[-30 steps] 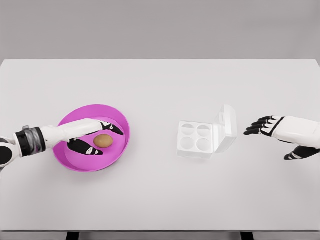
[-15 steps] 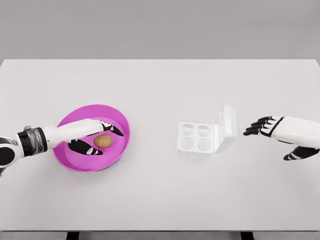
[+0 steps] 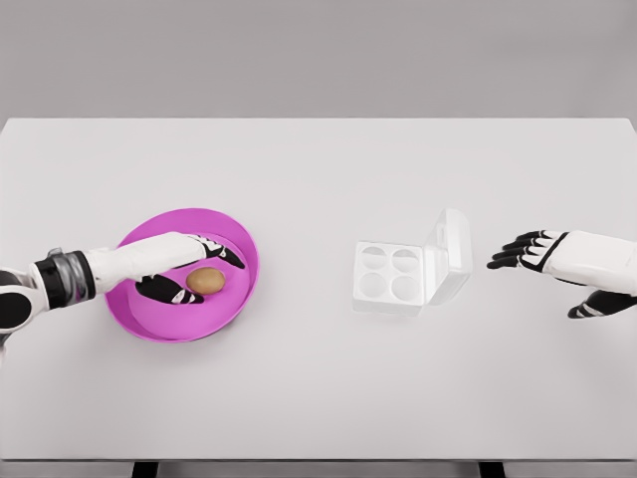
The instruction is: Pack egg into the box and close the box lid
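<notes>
I have the left hand (image 3: 184, 269) spread around the egg (image 3: 206, 280) in the pink bowl (image 3: 234, 304), not yet clamped, while the right hand (image 3: 542, 261) waits loosely apart at three o'clock of the open-lidded box (image 3: 410, 269).

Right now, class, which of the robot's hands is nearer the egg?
Left. The left hand is in the pink bowl, its fingers around the egg. The right hand hovers far off, beyond the box.
</notes>
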{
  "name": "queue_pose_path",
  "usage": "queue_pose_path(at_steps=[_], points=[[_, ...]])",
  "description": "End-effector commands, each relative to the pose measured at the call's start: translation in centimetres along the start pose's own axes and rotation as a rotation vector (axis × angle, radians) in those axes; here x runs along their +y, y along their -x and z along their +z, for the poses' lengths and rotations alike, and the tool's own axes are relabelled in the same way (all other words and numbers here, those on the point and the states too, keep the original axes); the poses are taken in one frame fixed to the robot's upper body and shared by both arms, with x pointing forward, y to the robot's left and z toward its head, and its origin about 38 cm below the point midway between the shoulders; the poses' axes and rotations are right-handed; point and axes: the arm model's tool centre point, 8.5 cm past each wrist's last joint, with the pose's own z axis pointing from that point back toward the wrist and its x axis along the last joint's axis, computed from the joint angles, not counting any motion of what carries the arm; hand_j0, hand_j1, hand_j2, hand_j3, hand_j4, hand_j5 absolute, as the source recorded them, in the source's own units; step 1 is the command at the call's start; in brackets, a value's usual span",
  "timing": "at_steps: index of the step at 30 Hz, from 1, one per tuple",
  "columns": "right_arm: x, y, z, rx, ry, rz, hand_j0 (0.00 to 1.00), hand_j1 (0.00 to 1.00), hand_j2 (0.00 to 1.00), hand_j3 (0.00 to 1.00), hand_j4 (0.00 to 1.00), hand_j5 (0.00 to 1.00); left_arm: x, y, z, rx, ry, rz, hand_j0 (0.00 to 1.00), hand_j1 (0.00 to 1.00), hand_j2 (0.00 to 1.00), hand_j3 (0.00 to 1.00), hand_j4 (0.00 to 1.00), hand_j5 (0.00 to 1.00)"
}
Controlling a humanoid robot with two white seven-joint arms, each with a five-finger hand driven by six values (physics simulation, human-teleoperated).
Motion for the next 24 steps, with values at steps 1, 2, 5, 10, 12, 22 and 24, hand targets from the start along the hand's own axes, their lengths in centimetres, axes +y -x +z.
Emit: queue_pose_path(at_steps=[1,2,5,10,12,22,24], points=[[-0.1,0.0,0.0,-0.001,0.005,-0.003,1.00,1.00,1.00,1.00,1.00,1.00,0.0,0.0,0.0,0.000,-0.002,0.003,0.75,0.75,0.75,0.75,0.75,0.75],[-0.2,0.0,0.0,-0.001,0.006,-0.002,1.00,1.00,1.00,1.00,1.00,1.00,0.0,-0.1,-0.2,-0.002,-0.004,0.006,0.75,0.75,0.75,0.75,0.75,0.75],[-0.1,-0.5,-0.3,-0.016,0.007,0.002,1.00,1.00,1.00,1.00,1.00,1.00,-0.1,-0.1,-0.2,-0.003,-0.004,0.008,0.73,0.73,0.73,0.73,0.73,0.73],[-0.6,-1.1,-0.3,-0.029,0.010,0.020,1.00,1.00,1.00,1.00,1.00,1.00,-0.3,0.0,-0.1,0.000,-0.003,0.015,0.71,0.71,0.71,0.71,0.71,0.71],[-0.6,-1.1,-0.2,-0.029,0.008,0.022,1.00,1.00,1.00,1.00,1.00,1.00,-0.3,0.0,-0.1,-0.001,-0.003,0.018,0.71,0.71,0.71,0.71,0.71,0.71],[-0.7,-0.6,0.6,-0.006,-0.018,0.030,1.00,1.00,1.00,1.00,1.00,1.00,-0.4,0.0,-0.1,-0.001,-0.002,0.020,0.70,0.70,0.70,0.70,0.70,0.70],[-0.7,-0.7,0.5,-0.010,-0.019,0.032,1.00,1.00,1.00,1.00,1.00,1.00,-0.4,0.0,-0.1,0.000,0.000,0.021,0.70,0.70,0.70,0.70,0.70,0.70]])
